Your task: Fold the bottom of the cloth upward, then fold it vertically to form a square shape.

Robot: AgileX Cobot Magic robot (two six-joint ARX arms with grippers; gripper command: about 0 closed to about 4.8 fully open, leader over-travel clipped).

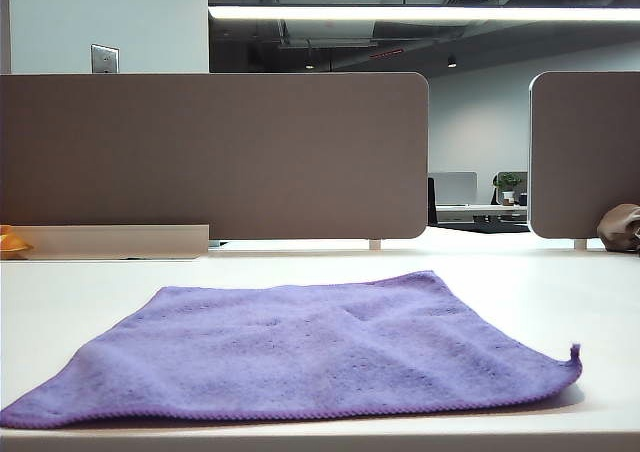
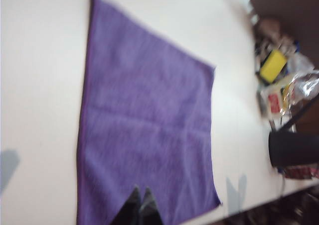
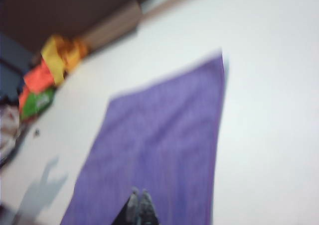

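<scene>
The cloth (image 1: 300,347) lies flat and open on the white table (image 1: 560,272), unfolded, its near hem running along the table's front edge. One near corner carries a small tag (image 1: 575,350) that sticks up. No fold is made yet.

Left gripper (image 2: 139,197): fingertips pressed together, holding nothing, held up clear of the cloth. Right gripper (image 3: 140,197): also closed and empty, likewise held up clear of the cloth. Neither touches the cloth, as far as the blurred wrist pictures allow (both are smeared).

Key relation: the cloth spreads away from both grippers, with its far edge toward the grey divider (image 1: 215,157). The near hem, the edge to be lifted, lies clear of the fingertips. The hem runs side to side, so I judge each arm takes its own near corner; neither is plainly nearer. Both will have to open before they can pinch.

Views compared: the exterior view shows the cloth whole, flat but faintly creased, and no arm at all. The left wrist view adds clutter beyond the cloth's side edge, a yellow block (image 2: 273,65) among wrappers. The right wrist view shows orange and green packets (image 3: 45,78) past the opposite side. A brown lump (image 1: 622,228) sits by the divider, well apart from the cloth.
</scene>
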